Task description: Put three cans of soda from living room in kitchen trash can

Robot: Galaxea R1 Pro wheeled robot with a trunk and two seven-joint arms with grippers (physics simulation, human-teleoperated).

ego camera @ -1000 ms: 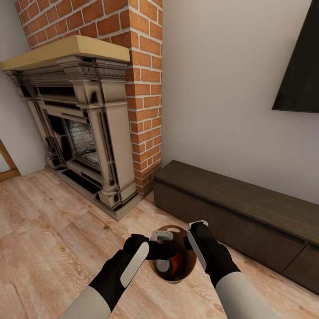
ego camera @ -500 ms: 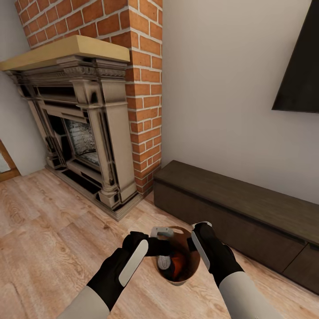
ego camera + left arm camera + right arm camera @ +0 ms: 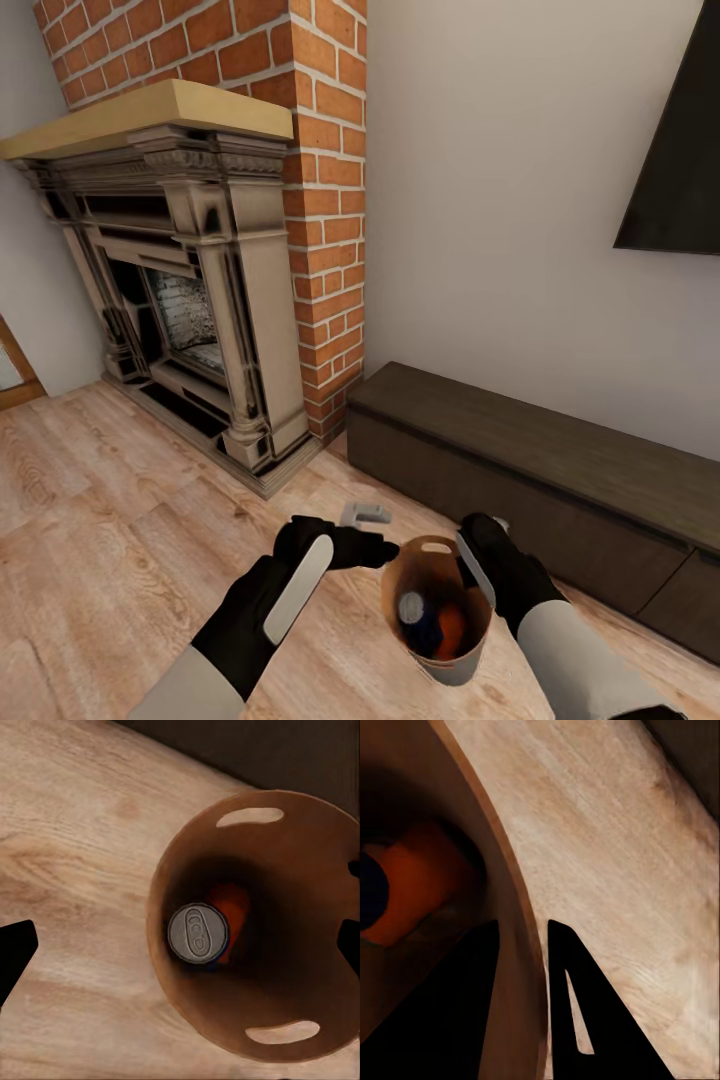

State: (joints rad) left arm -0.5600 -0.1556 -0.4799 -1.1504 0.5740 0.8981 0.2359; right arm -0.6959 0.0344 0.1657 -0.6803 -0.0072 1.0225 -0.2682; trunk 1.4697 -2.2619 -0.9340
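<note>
The tash can [image 3: 447,662], coppery-brown inside and grey outside, hangs just above the wood floor in front of me. My right gripper [image 3: 480,562] is shut on its rim, one finger inside the wall and one outside [image 3: 523,945]. Inside stand a dark blue can of soda [image 3: 415,617] with a grey top [image 3: 196,932] and an orange can [image 3: 453,626] beside it [image 3: 424,881]; a third can is not visible. My left gripper [image 3: 372,535] is open next to the bin's left rim, its fingertips [image 3: 16,952] spread wide with nothing between them.
A red-brick fireplace [image 3: 190,290] with a wooden mantel fills the left. A low dark TV bench [image 3: 540,470] runs along the wall on the right, under a wall TV [image 3: 680,160]. Light wood plank floor [image 3: 110,520] lies open to my left.
My right gripper has carried the bin to the right and nearer to me. The left gripper, earlier over the bin's mouth, has stayed about where it was and now stands beside the rim.
</note>
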